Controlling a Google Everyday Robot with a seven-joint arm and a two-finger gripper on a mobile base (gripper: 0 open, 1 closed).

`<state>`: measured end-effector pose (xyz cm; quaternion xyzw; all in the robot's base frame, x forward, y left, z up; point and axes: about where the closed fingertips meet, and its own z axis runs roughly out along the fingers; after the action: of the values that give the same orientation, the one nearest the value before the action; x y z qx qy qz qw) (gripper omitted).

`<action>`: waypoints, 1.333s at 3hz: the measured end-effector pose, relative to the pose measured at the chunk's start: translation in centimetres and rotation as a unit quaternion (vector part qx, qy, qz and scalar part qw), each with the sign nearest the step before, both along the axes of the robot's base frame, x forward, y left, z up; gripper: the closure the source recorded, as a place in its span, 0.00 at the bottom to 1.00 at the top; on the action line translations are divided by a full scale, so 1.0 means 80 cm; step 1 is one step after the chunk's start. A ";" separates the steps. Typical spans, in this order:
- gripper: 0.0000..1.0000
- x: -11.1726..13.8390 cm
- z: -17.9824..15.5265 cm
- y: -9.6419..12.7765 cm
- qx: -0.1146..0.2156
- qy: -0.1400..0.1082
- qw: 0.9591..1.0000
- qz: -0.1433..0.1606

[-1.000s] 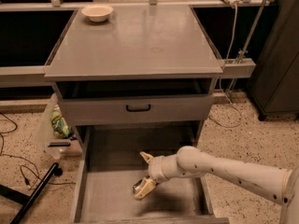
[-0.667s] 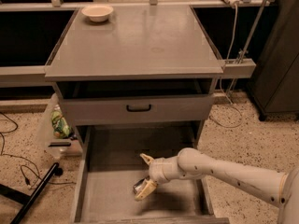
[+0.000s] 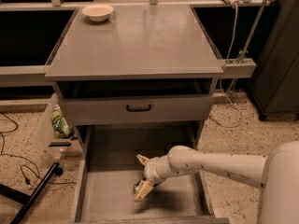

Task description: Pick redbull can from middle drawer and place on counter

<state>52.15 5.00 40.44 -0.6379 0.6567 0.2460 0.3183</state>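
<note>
The redbull can (image 3: 138, 187) lies low on the floor of the middle drawer (image 3: 106, 190), which is pulled out below the near edge of the counter (image 3: 135, 41). Only a small dark and shiny bit of the can shows. It sits right by the lower finger of the gripper (image 3: 138, 178).

The arm (image 3: 219, 164) comes in from the right and dips down into the drawer, I think because the can is too low to reach any other way. The jaws look spread wide, with one finger up and one down. They do not seem closed on the can yet.

To get to the counter, the can must go up and past the drawer front with the black handle (image 3: 138, 108) and the counter's near edge. A cream bowl (image 3: 97, 12) sits at the far left corner. On the ground off the left edge lie a clear bag (image 3: 58, 122) and a black pole (image 3: 35, 192).
</note>
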 end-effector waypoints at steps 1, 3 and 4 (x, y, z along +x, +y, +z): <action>0.00 0.007 -0.014 -0.005 -0.017 0.005 1.000 0.000; 0.19 0.021 -0.042 -0.048 0.014 0.036 0.999 -0.038; 0.42 0.021 -0.042 -0.048 0.014 0.037 0.998 -0.038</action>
<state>53.82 1.14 37.09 -0.5980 0.6885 0.2666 0.3121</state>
